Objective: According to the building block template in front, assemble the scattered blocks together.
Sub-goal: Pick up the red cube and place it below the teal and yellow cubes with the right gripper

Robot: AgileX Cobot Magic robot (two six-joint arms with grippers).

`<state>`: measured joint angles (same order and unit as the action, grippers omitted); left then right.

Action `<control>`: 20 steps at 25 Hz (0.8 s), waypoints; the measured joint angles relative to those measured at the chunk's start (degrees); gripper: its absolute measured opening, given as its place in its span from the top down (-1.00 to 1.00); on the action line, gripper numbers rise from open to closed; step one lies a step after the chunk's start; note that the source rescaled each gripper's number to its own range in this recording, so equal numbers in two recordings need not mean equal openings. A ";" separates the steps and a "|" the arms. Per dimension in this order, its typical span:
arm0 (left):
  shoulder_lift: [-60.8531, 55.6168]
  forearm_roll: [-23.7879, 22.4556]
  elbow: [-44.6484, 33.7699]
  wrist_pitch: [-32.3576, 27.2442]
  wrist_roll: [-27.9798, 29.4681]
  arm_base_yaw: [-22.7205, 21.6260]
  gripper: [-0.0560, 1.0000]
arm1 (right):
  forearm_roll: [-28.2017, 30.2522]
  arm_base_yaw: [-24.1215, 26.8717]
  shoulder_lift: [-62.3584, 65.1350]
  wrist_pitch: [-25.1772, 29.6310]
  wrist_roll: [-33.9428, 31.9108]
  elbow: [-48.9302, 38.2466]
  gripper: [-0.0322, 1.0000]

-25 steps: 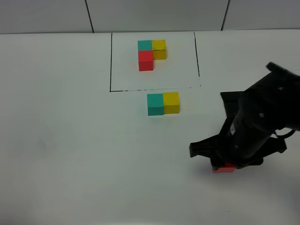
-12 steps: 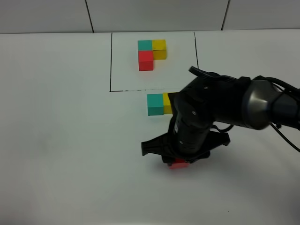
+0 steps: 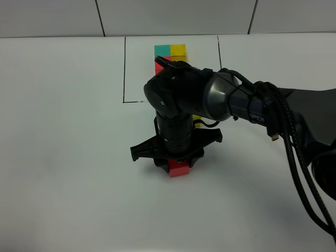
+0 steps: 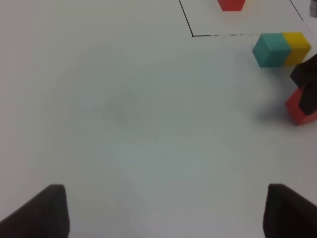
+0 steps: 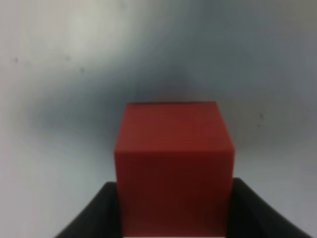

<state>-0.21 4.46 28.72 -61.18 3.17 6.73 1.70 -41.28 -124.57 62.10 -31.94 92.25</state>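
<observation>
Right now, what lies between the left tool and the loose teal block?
Nothing. In the left wrist view only bare white table stretches from the left tool to the teal block.

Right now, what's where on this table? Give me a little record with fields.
Template: L of three cubes inside the black frame, partly hidden by the arm
Teal cube: touching yellow cube, outside the frame
Red cube: held by right gripper, apart from that pair
Left gripper: open, empty
</observation>
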 joint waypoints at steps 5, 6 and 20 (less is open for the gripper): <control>0.00 0.00 0.00 0.00 0.00 0.00 -0.51 | 3.33 0.06 -1.61 0.12 -1.70 1.39 0.91; 0.00 0.00 0.00 0.00 0.00 0.00 -0.51 | 3.70 0.17 -1.61 0.12 -2.20 1.39 0.91; 0.00 -0.05 0.00 0.00 0.00 0.00 -0.51 | 4.72 0.98 -1.65 -3.84 -3.66 1.44 0.91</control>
<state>-0.21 4.41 28.72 -61.18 3.17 6.73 6.42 -40.30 -126.22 58.26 -35.60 93.70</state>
